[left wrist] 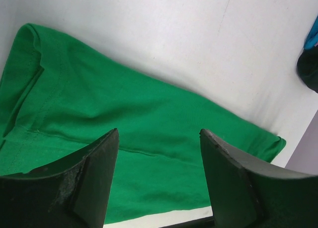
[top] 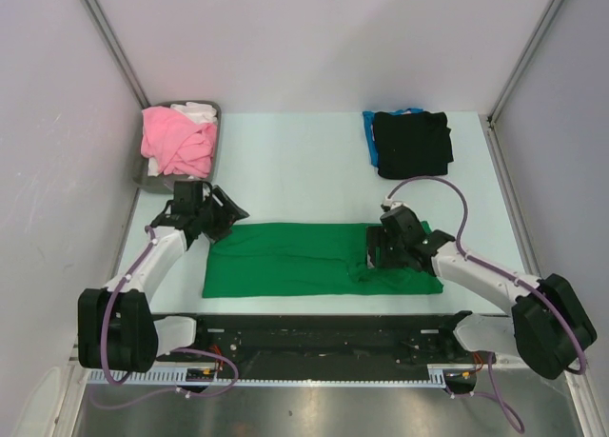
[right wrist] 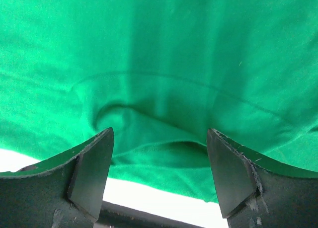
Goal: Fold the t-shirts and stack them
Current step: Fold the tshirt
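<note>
Green tee (top: 285,261) lies as a long folded strip, one end under the left gripper (top: 225,215), a rumpled fold just below the right gripper (right wrist: 159,138), both sets of fingers spread wide and empty, seemingly poised to pinch and refold it.

Laboratory robot cell: white panel walls (top: 314,37) framed by aluminium struts (top: 108,37) enclose a pale tabletop (top: 304,170); the left arm (top: 152,261) and right arm (top: 485,280) are bolted to a black base rail (top: 324,334)

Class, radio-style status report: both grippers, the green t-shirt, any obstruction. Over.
Left gripper open, left end of green t-shirt. Right gripper open over its rumpled right end. Shirt laid out, part-folded. Nothing blocking.
</note>
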Robot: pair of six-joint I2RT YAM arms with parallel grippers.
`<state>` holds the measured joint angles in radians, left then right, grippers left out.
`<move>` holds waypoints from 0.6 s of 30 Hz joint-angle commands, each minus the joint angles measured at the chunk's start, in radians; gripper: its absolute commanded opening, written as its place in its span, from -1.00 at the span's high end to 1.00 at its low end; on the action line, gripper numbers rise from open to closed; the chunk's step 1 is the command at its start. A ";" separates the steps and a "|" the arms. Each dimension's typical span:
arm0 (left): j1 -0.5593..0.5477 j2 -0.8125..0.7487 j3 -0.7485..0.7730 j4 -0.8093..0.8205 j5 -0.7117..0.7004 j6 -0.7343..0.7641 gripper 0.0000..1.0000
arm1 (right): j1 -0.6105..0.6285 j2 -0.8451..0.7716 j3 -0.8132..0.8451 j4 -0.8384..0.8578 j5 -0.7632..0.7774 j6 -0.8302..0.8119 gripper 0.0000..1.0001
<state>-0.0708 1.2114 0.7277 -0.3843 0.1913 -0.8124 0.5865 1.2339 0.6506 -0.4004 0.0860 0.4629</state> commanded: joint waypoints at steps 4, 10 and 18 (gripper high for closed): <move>0.005 -0.009 -0.016 0.058 0.051 -0.019 -0.42 | 0.130 -0.083 -0.042 -0.074 -0.048 0.060 -0.59; 0.005 -0.061 -0.040 0.048 0.059 -0.021 -0.41 | 0.248 -0.116 -0.046 -0.100 -0.141 0.126 -0.59; 0.005 -0.134 -0.044 0.018 0.077 -0.022 -0.42 | 0.343 -0.227 -0.043 -0.106 -0.260 0.212 -0.57</move>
<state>-0.0708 1.1278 0.6827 -0.3618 0.2333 -0.8230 0.9062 1.1004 0.5983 -0.4934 -0.1196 0.6086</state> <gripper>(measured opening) 0.710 0.793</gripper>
